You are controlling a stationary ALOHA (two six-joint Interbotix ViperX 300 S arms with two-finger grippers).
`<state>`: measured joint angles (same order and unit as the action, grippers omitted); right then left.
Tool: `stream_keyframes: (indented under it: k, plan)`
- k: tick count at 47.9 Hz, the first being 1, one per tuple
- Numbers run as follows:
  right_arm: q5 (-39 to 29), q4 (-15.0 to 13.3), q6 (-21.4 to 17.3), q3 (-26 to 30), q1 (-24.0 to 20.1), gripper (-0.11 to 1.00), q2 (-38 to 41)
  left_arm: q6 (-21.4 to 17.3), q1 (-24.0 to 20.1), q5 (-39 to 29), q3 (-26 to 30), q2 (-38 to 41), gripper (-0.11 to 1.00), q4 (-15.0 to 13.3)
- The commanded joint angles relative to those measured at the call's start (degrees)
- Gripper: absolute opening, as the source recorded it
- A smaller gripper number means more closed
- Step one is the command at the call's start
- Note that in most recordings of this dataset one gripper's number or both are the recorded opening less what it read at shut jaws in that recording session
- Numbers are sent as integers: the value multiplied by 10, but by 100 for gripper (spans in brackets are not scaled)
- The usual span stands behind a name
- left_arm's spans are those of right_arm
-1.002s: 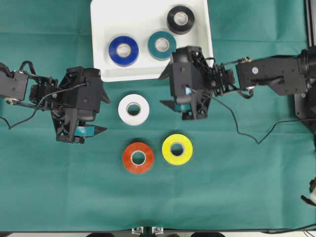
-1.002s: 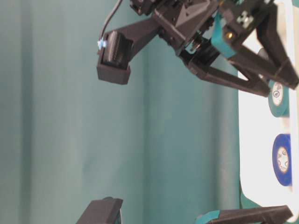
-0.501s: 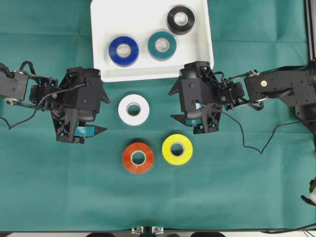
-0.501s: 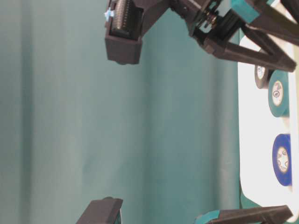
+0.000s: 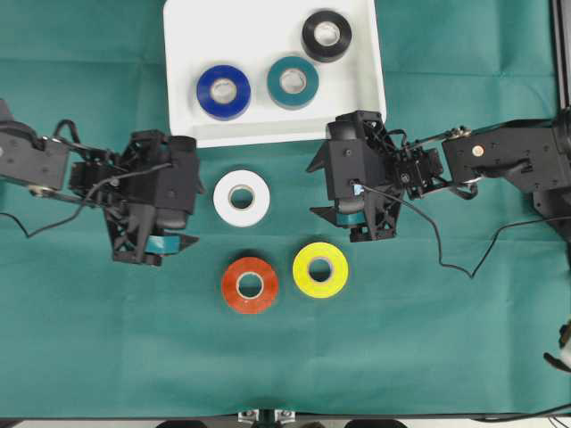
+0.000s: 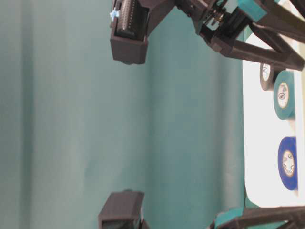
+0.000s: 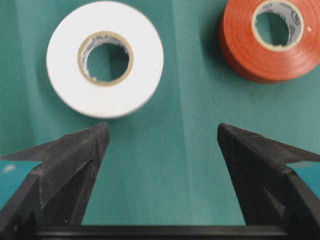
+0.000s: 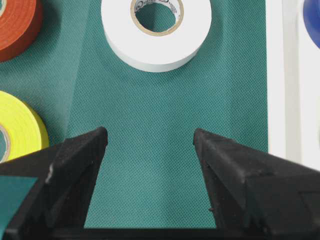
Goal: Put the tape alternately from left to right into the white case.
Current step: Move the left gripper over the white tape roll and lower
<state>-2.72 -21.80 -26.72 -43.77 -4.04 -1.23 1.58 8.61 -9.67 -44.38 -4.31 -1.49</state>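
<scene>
Overhead: three rolls — blue (image 5: 223, 92), teal (image 5: 293, 82) and black (image 5: 326, 35) — already lie in the white case (image 5: 183, 53), while the white roll (image 5: 242, 198), red roll (image 5: 250, 284) and yellow roll (image 5: 320, 269) wait on the green cloth (image 5: 428, 339). My left gripper (image 5: 169, 237) hangs spread wide and empty beside the white roll; my right gripper (image 5: 343, 211) is likewise open and empty on its other side. To my judgement the white roll is next for the left, best taken by centring over it and closing across its outer wall, clear of the red one.

Table level: the cloth runs smooth and bare beneath the arms, with a few soft creases; the case's rim stands slightly proud of it.

Left wrist: my fingertips (image 7: 95, 137) stand apart with the white roll (image 7: 105, 59) ahead and to one side, not between them; the red roll (image 7: 265, 37) sits near.

Right wrist: open fingers (image 8: 87, 145) frame cloth only, white roll (image 8: 156, 32) ahead.
</scene>
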Motion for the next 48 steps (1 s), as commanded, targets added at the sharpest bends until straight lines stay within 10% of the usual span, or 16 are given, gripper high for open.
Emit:
stream_keyframes:
  k: [1, 48]
  plan:
    - [3, -1, -1, 9, -1, 77, -14, -3, 7, 5, 26, 9, 64, 0]
    - [5, -1, -2, 5, -1, 76, -14, -61, -1, 33, 91, 112, 64, 2]
